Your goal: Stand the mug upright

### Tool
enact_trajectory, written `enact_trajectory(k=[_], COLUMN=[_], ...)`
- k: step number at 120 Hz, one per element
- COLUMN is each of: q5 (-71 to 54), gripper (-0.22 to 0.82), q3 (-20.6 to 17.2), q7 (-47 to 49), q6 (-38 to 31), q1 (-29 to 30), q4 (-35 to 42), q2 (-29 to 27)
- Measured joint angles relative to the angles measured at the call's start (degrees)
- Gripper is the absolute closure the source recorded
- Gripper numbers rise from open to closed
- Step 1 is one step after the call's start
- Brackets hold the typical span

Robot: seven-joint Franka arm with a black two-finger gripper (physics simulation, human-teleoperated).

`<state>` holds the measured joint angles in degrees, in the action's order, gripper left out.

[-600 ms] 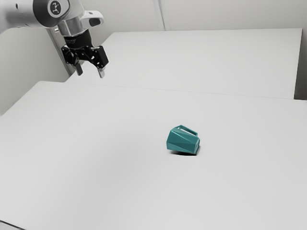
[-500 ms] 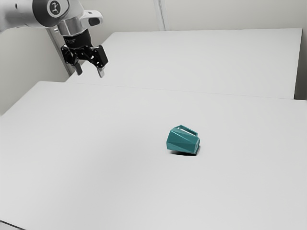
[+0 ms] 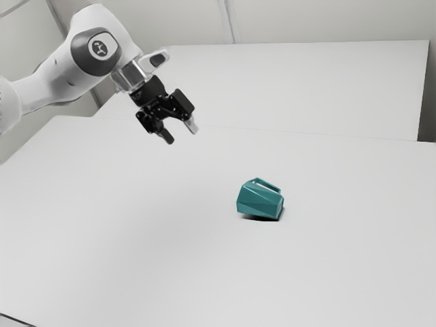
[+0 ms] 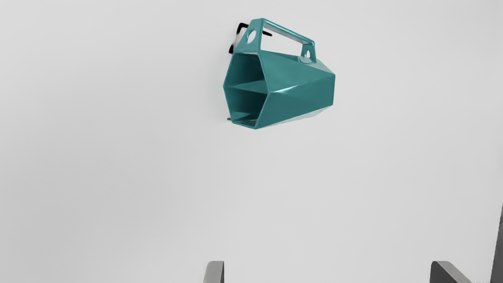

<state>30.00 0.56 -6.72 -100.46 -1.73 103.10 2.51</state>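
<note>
My gripper (image 3: pixel 180 134) hangs above the white table, up and to the exterior view's left of the mug, tilted toward it and not touching it. A teal faceted mug (image 3: pixel 259 201) lies on its side, its base toward the exterior view's right and its handle on the upper side. In the wrist view the mug (image 4: pixel 298 88) shows its open mouth and its handle. The gripper (image 4: pixel 327 271) stands open there, its two fingertips wide apart with nothing between them.
The white table (image 3: pixel 136 238) spreads around the mug. Behind it lies another white surface (image 3: pixel 293 88), in front of a pale wall (image 3: pixel 327 20). A dark edge (image 4: pixel 498 243) runs beside one fingertip in the wrist view.
The arm has swung toward the exterior view's right and lower, bringing my gripper nearer the mug and tilting it more. The mug has stayed where it was.
</note>
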Motion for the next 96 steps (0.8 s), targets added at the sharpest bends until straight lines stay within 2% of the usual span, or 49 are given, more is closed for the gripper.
enact_trajectory(k=[48, 96], q5=[24.86, 34.04], gripper=[0.07, 0.06], q3=[0.41, 0.32], q7=[-16.59, -31.78], q6=[-8.02, -10.06], q1=[2.26, 1.51], q4=[14.24, 14.57], q2=[4.13, 12.24])
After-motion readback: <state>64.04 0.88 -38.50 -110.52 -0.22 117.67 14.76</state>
